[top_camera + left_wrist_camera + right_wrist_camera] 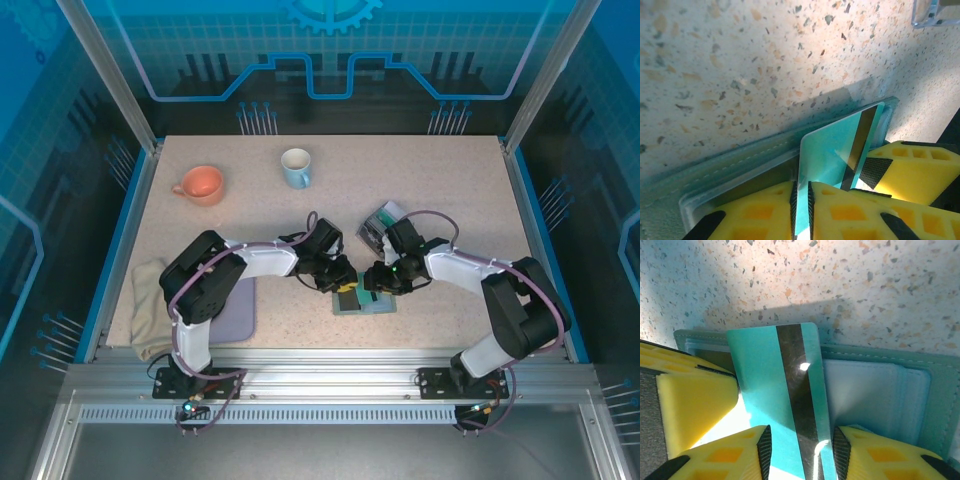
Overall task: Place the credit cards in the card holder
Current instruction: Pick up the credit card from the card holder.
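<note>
Credit card (765,390), teal, over the open card holder (940,390) with both pincers at it.
Left pincer (801,205) part open around the card's two flat faces near one corner. Right pincer (802,455) part open, one pad over the card's face, the other by its striped long edge; firm grip or not, cannot tell. Card tilted, dark stripe showing, far end over the holder's pockets; tucked in or not, unclear. Holder lies open on the surface (450,200), mid-front, between the arms.
</note>
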